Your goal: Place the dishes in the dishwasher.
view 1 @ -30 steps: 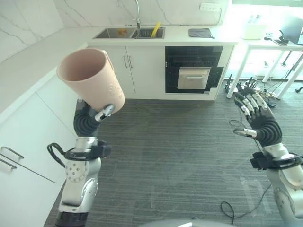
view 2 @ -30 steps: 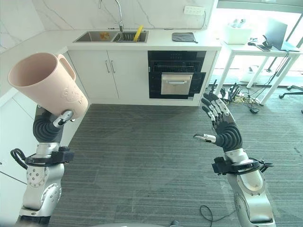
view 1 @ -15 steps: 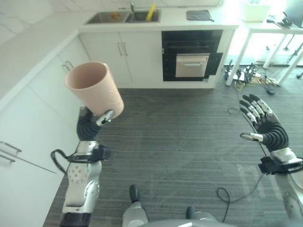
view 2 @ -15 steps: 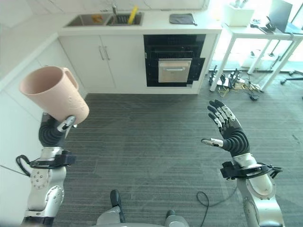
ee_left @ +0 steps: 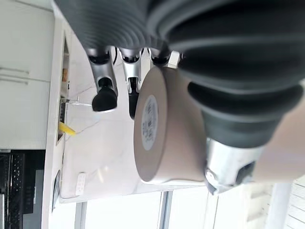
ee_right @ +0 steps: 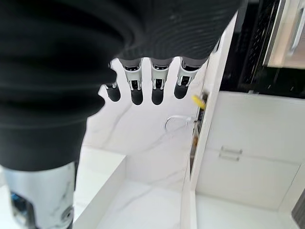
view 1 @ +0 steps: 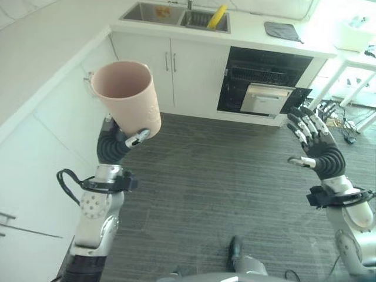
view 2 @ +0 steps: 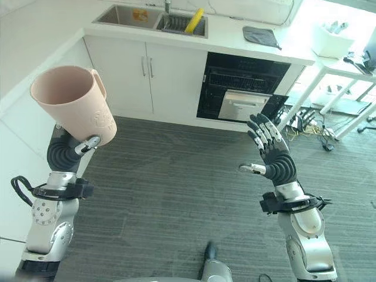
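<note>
A: Mug (view 1: 126,98) — where is it sitting?

B: The left hand (view 1: 120,144) is holding it up above the floor (view 1: 223,188), fingers curling round its base, mouth tilting toward the white cabinets (view 1: 170,70).

A: And the right hand (view 2: 270,154)?

B: It is hanging empty, fingers spreading wide.

A: So which step?

B: Carrying, I am judging. The dishwasher (view 1: 261,88) is standing well apart, so the robot is needing to walk closer before lowering the mug in.
</note>
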Available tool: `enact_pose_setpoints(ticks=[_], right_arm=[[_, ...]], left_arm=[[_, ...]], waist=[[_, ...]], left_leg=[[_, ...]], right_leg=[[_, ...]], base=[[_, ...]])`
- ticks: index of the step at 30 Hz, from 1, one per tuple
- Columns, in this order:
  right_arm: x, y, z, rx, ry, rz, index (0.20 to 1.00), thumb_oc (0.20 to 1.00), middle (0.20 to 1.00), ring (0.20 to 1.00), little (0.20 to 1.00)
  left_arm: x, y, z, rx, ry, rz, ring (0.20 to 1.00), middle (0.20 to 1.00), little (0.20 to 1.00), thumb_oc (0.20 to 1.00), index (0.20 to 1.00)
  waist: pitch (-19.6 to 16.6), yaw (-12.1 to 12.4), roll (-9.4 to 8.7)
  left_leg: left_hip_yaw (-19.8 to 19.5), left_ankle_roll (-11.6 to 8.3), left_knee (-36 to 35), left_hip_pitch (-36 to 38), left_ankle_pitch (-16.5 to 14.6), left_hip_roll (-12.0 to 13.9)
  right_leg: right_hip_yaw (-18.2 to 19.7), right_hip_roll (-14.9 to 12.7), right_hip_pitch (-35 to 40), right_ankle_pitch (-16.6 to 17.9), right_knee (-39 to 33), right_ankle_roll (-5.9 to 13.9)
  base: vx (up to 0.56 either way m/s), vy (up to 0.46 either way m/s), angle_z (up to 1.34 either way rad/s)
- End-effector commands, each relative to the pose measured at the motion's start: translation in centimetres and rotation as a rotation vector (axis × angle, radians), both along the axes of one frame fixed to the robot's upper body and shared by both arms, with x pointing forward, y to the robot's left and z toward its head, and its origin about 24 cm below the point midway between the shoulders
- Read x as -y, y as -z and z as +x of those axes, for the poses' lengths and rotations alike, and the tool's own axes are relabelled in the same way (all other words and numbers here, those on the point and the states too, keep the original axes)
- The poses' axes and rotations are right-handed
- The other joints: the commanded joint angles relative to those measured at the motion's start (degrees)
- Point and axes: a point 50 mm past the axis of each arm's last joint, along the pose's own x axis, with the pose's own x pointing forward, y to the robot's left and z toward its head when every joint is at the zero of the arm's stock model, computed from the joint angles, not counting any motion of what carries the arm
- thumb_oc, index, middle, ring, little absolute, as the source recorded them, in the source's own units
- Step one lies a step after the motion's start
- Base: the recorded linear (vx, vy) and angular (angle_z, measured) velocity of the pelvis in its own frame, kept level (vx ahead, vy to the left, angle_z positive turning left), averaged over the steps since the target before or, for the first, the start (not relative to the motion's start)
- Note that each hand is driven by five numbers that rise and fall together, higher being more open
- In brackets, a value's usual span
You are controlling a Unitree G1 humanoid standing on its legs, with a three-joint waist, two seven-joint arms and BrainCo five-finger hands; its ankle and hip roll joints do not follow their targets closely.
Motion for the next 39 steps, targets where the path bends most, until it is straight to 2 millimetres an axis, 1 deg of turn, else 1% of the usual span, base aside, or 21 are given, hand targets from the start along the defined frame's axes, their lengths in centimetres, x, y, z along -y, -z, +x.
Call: enact_pose_setpoints(ticks=[1,3,6,7,9,11,13,14,15,16,18,20,22,23,27,28,31,34,35,37,39], right_arm=[[-0.5,-2.7,-0.8,0.157,-0.013,0.017,1.0,1.0,1.0,1.0,1.0],[-0.4,-2.8,-1.1,0.163,-0.026,0.033,1.0,1.0,1.0,1.0,1.0],[-1.0,-3.1,-0.2,0.159,-0.031,-0.005,1.0,1.0,1.0,1.0,1.0],[-1.1,-3.2,0.0,0.142,-0.039,-0.008,1.0,1.0,1.0,1.0,1.0],[-0.9,-3.1,0.0,0.128,-0.047,-0.019,1.0,1.0,1.0,1.0,1.0],[-0.6,-3.1,-0.3,0.112,-0.081,-0.051,1.0,1.0,1.0,1.0,1.0],[-0.3,-2.8,-0.5,0.099,-0.074,-0.053,1.0,1.0,1.0,1.0,1.0],[-0.3,-2.8,-0.4,0.098,-0.072,-0.052,1.0,1.0,1.0,1.0,1.0],[-0.7,-2.8,-0.2,0.1,-0.079,-0.055,1.0,1.0,1.0,1.0,1.0],[-0.8,-2.7,-0.2,0.099,-0.081,-0.055,1.0,1.0,1.0,1.0,1.0],[-0.8,-2.3,-0.5,0.092,-0.087,-0.064,1.0,1.0,1.0,1.0,1.0],[-0.4,-2.2,-0.8,0.082,-0.095,-0.074,1.0,1.0,1.0,1.0,1.0],[-0.2,-2.3,-0.9,0.082,-0.097,-0.085,1.0,1.0,1.0,1.0,1.0],[0.1,-2.6,-0.9,0.086,-0.104,-0.091,1.0,1.0,1.0,1.0,1.0],[-0.2,-3.0,-0.5,0.102,-0.126,-0.083,1.0,1.0,1.0,1.0,1.0],[-0.4,-3.0,-0.5,0.111,-0.128,-0.071,1.0,1.0,1.0,1.0,1.0],[-1.1,-2.8,-0.5,0.122,-0.109,-0.044,1.0,1.0,1.0,1.0,1.0],[-1.6,-2.1,-0.7,0.108,-0.123,0.0,1.0,1.0,1.0,1.0,1.0],[-1.9,-1.8,-0.5,0.091,-0.14,0.007,1.0,1.0,1.0,1.0,1.0],[-2.0,-1.7,-0.2,0.077,-0.144,0.002,1.0,1.0,1.0,1.0,1.0],[-2.0,-1.9,-0.1,0.076,-0.149,0.009,1.0,1.0,1.0,1.0,1.0]], left_arm=[[0.3,-3.4,-1.4,0.19,-0.009,0.117,0.2,0.2,0.2,0.2,0.2],[-0.1,-3.5,-1.7,0.194,-0.014,0.136,0.2,0.2,0.2,0.2,0.2],[0.0,-3.4,-1.7,0.19,-0.028,0.129,0.2,0.2,0.2,0.2,0.2],[-0.2,-3.2,-1.8,0.175,-0.029,0.107,0.2,0.2,0.2,0.2,0.2],[-0.3,-2.9,-2.0,0.156,-0.016,0.083,0.2,0.2,0.2,0.2,0.2],[-0.2,-2.2,-2.4,0.138,-0.035,0.068,0.2,0.2,0.2,0.2,0.2],[-0.3,-1.9,-2.3,0.122,-0.027,0.05,0.2,0.2,0.2,0.2,0.2],[-0.3,-1.7,-2.3,0.119,-0.019,0.042,0.2,0.2,0.2,0.2,0.2],[-0.4,-1.5,-2.6,0.112,-0.008,0.024,0.2,0.2,0.2,0.2,0.2],[-0.6,-1.4,-2.7,0.109,-0.009,0.022,0.2,0.2,0.2,0.2,0.2],[-1.0,-1.1,-2.8,0.093,-0.014,-0.001,0.2,0.2,0.2,0.2,0.2],[-1.2,-0.8,-3.0,0.084,-0.017,-0.017,0.2,0.2,0.2,0.2,0.2],[-1.4,-0.6,-3.2,0.086,-0.014,-0.034,0.2,0.2,0.2,0.2,0.2],[-1.6,-0.5,-3.3,0.095,-0.019,-0.032,0.2,0.2,0.2,0.2,0.2],[-1.5,-1.2,-2.5,0.118,-0.03,-0.019,0.2,0.2,0.2,0.2,0.2],[-1.4,-1.5,-2.2,0.123,-0.018,-0.011,0.2,0.2,0.2,0.2,0.2],[-0.8,-1.9,-1.7,0.132,0.017,0.031,0.2,0.2,0.2,0.2,0.2],[-0.5,-2.1,-1.5,0.133,0.033,0.075,0.2,0.2,0.2,0.2,0.2],[-0.3,-2.2,-1.6,0.143,0.022,0.097,0.2,0.2,0.2,0.2,0.2],[-0.1,-2.8,-1.3,0.159,0.015,0.119,0.2,0.2,0.2,0.2,0.2],[0.1,-2.9,-1.1,0.163,0.0,0.136,0.2,0.2,0.2,0.2,0.2]], waist=[[1.72,0.08,-0.64],[1.46,0.15,-0.95],[-0.56,-0.14,-0.49],[-1.51,-0.62,0.13],[-2.18,-0.76,1.42],[-2.28,-0.7,0.41],[-1.48,0.01,-0.61],[-1.08,0.44,-0.64],[-0.51,0.89,-0.3],[-0.36,0.95,-0.14],[-0.6,0.61,1.44],[-0.76,0.82,2.42],[-0.73,0.85,2.8],[-0.95,0.69,2.61],[-1.38,2.04,1.42],[-1.55,2.33,1.18],[-1.26,3.12,-0.07],[-0.57,3.39,0.68],[-0.39,3.32,0.68],[-0.24,3.47,0.35],[0.05,3.49,-0.13]], left_leg=[[-0.26,0.25,-1.58,-2.16,-0.51,0.22],[-0.26,0.46,-1.47,0.23,-2.02,0.62],[0.59,-1.5,0.52,3.45,-3.81,2.59],[0.81,-2.64,2.28,4.69,-2.54,3.65],[0.44,-5.13,9.61,2.83,3.22,5.94],[1.37,-7.57,27.49,-5.7,9.69,7.46],[2.05,-6.92,34.36,-12.54,8.37,7.89],[2.21,-5.96,33.13,-14.34,6.7,6.86],[4.58,-4.72,26.59,-14.67,5.28,5.58],[5.74,-4.62,23.1,-13.99,5.82,5.74],[7.55,-5.92,6.44,-12.32,10.37,7.64],[4.82,-7.81,-1.58,-12.16,14.82,9.34],[5.32,-8.98,-1.58,-13.61,17.05,11.52],[7.87,-8.57,-1.58,-13.48,15.61,11.87],[6.37,-5.67,-1.58,-11.96,10.37,7.81],[6.5,-4.9,-1.58,-11.77,9.81,6.99],[3.66,-2.24,-1.58,-10.87,8.06,3.17],[-0.46,0.16,-1.58,-9.19,6.07,0.82],[-1.32,0.44,-1.58,-8.51,5.55,0.35],[-2.01,0.33,-1.58,-7.94,5.27,-0.09],[-1.86,0.15,-1.58,-7.14,4.62,-0.1]], right_leg=[[2.56,-2.95,4.18,1.5,0.62,4.45],[2.04,-3.05,5.21,1.94,0.62,4.47],[-0.04,-1.82,6.87,0.63,0.62,4.13],[0.15,0.18,6.95,-0.58,0.65,2.93],[0.72,3.72,8.08,-2.75,0.63,0.08],[2.1,6.39,10.83,-5.91,0.62,-4.22],[1.34,6.47,13.19,-7.38,0.62,-5.09],[0.99,6.44,13.99,-7.82,0.62,-4.82],[1.16,6.48,14.94,-8.83,0.62,-4.12],[1.35,6.63,15.3,-9.17,0.62,-3.91],[1.62,7.4,16.46,-10.55,0.62,-2.7],[2.77,7.97,17.97,-12.04,0.62,-2.41],[2.11,8.03,19.35,-13.33,0.62,-2.88],[0.7,7.44,20.37,-14.06,0.62,-2.72],[-0.72,3.86,23.83,-14.11,1.6,0.29],[-1.36,2.73,23.5,-14.72,4.43,1.17],[-0.75,-0.62,19.6,-10.15,16.06,3.13],[1.74,-0.17,12.58,-7.71,31.52,2.67],[2.39,0.11,10.02,-7.86,32.76,2.06],[0.79,1.52,11.17,-10.93,24.69,1.17],[-0.05,1.21,12.94,-9.59,18.79,1.51]], base=[[0.38,-0.468,0.28],[0.4,-0.56,0.13],[0.39,-0.638,-0.07],[0.31,-0.536,-0.09],[0.28,-0.555,-0.14],[0.29,-0.623,-0.54],[0.23,-0.382,-0.4],[0.3,-0.213,-0.18],[0.28,-0.042,-0.14],[0.36,0.066,-0.28],[0.33,0.162,-0.42],[0.41,0.226,-0.24],[0.41,0.289,-0.19],[0.38,0.334,-0.21],[0.35,0.344,-0.18],[0.4,0.379,0.05],[0.3,0.283,0.5],[0.33,0.254,0.62],[0.32,0.121,0.61],[0.27,-0.037,0.55],[0.25,-0.155,0.59]])
